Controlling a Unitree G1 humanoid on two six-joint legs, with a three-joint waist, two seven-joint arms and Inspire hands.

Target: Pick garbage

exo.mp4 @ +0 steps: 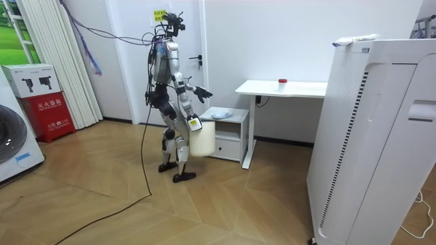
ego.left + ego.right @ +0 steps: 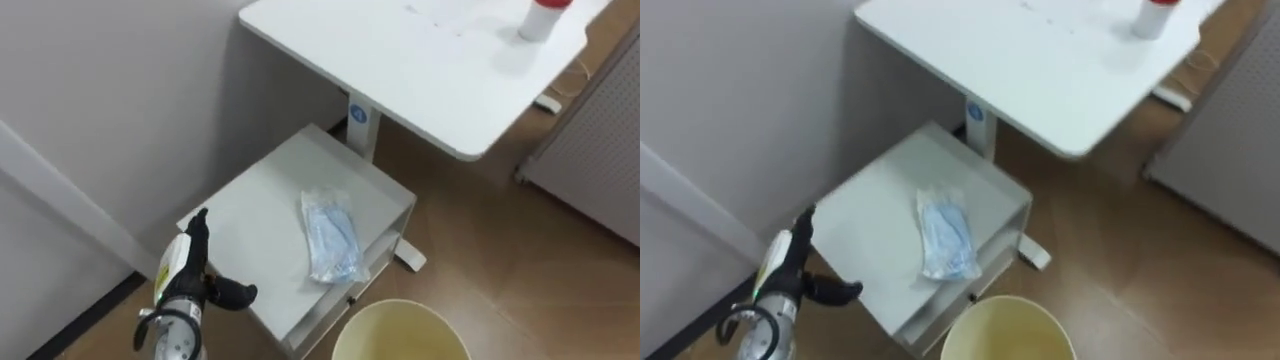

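On the cabinet top: the garbage, a clear packet [image 2: 330,235] with blue contents, lies flat near the front edge of the cabinet [image 2: 250,200], with nothing touching it.
Cabinet: low, white, open at the front; in the room view the robot stands just before it.
Left hand [image 2: 188,275]: raised off the cabinet's wall-side corner and well apart from the packet. The fingers are straight, the thumb is spread wide, and it holds nothing.
Right hand [image 1: 194,125]: low at the robot's side by the bin, in front of the cabinet. I cannot tell how its fingers sit.
Bin [image 2: 400,330]: cream, mouth open upward, just before the cabinet's front edge and lower than the packet.
Desk [image 2: 420,80]: reaches over the cabinet's far side and carries a red-capped bottle [image 2: 543,18].
Risk, slip: the packet looks thin and slick, so straight fingers may push it along the cabinet top instead of lifting it.
Risk, miss: if it is swept off the front edge away from the bin's mouth, it would probably land on the floor beside the cabinet.
Risk, reach: the hand has to cross most of the cabinet top and could clip the cabinet's edge on the way.
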